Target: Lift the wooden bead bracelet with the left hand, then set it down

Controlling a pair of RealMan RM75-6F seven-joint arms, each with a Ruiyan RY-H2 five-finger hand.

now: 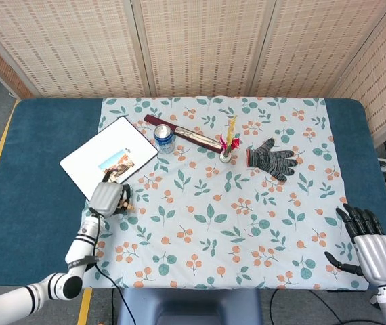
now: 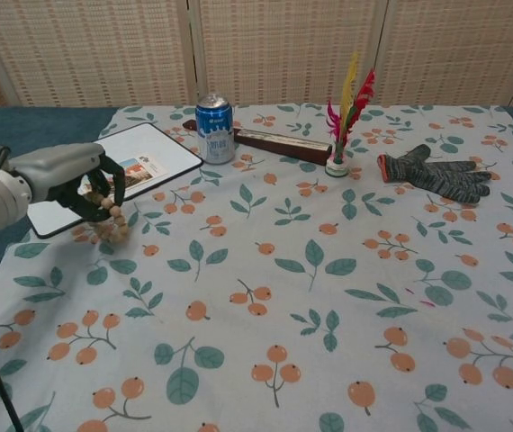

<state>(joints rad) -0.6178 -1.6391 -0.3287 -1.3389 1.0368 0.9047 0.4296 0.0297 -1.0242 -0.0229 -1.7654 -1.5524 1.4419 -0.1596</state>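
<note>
The left robot hand (image 2: 69, 175) sits at the left edge of the chest view, raised above the cloth, its dark fingers (image 2: 105, 180) curled around the wooden bead bracelet (image 2: 111, 212). The bracelet hangs from those fingers as a loop, its lowest beads dangling just over the floral tablecloth (image 2: 328, 297). In the head view the same robot hand (image 1: 107, 199) shows at lower left, with a few beads (image 1: 128, 201) visible at its right side.

Just behind the hand lies a white board (image 2: 153, 148) with a small picture card (image 2: 126, 171) on it. Further toward the upper middle of the chest view stands a blue drink can (image 2: 214, 129), with a long dark wooden bar (image 2: 274, 144) lying behind it. Right of that stands a feathered shuttlecock (image 2: 345, 117), and then a grey knitted glove (image 2: 436, 175) lies flat.

The right robot hand (image 1: 371, 249) hovers at the lower right corner of the head view, above the blue bench (image 1: 37, 156) edge, fingers spread and holding nothing.
</note>
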